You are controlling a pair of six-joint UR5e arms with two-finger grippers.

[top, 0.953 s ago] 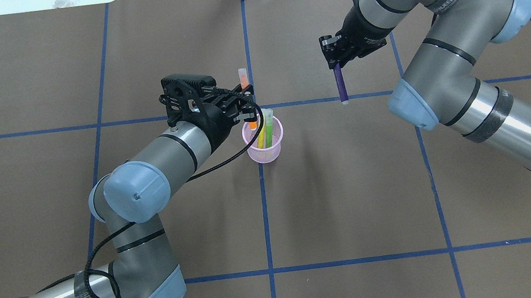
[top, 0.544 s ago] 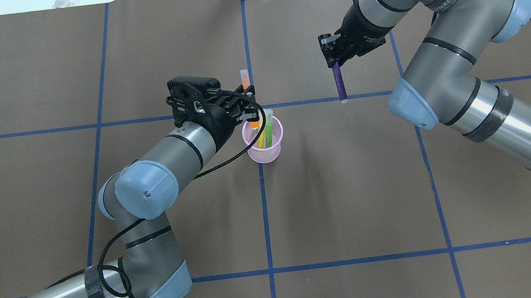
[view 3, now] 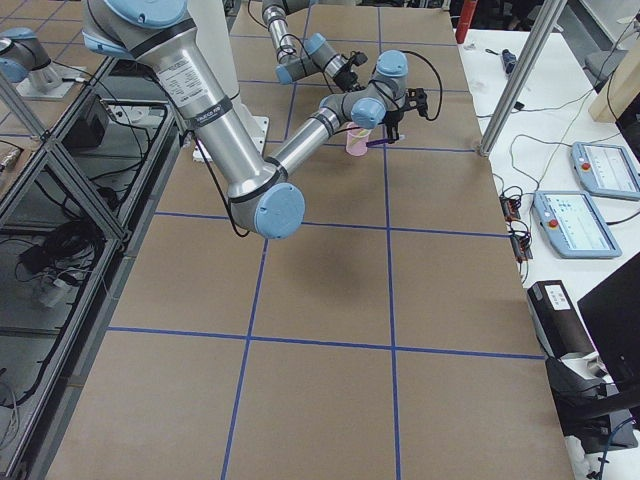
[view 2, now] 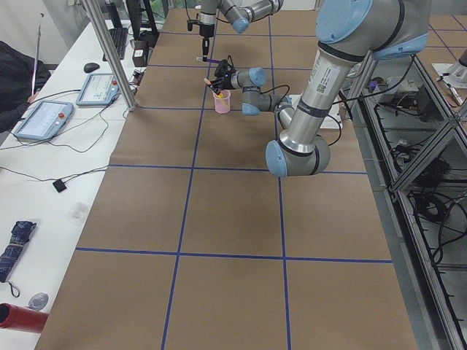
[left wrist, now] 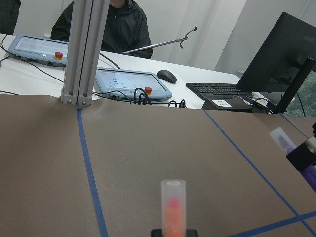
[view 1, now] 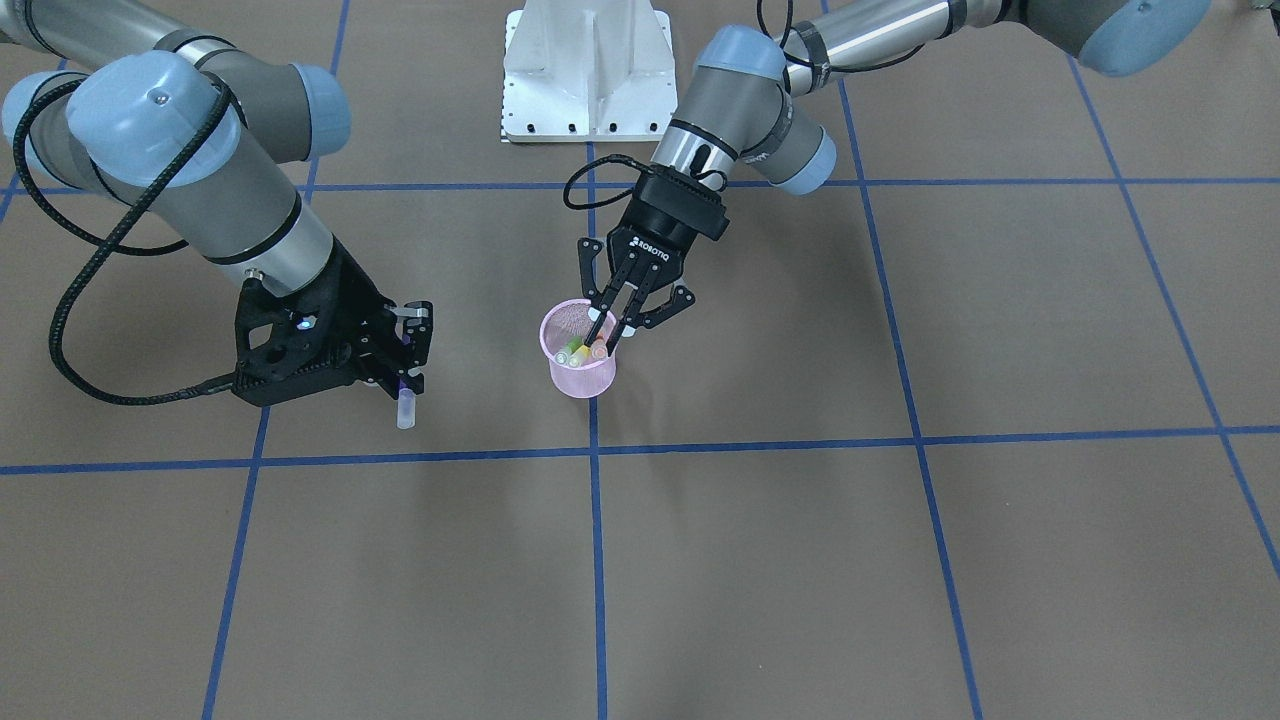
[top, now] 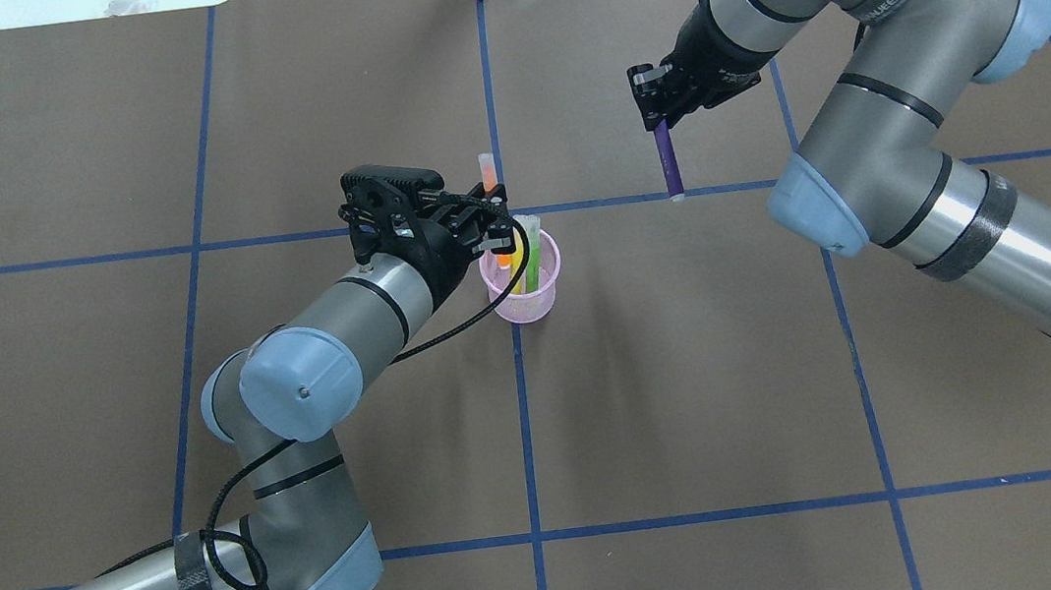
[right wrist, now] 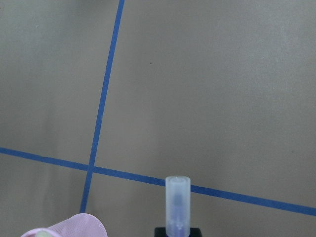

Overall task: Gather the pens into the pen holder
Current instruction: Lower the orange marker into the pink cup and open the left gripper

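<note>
- The pen holder stands upright on the bench. Seen from overhead, it sits on the centre blue tape line, just at the 6 o'clock side of a tape crossing.
- The yellow pen and the green pen lean inside it, their pale caps rising past the rim toward 12 o'clock.
- The left jaws are clamped on the orange pen over the holder's 11 o'clock rim. The pen's lower end is inside the cup's mouth, and its capped end sticks out beyond the jaws at 12 o'clock.
- The right jaws are clamped on the purple pen and hold it clear of the bench. It is at about 2 o'clock from the holder and well apart from it, with its pale cap toward 12 o'clock.
</note>
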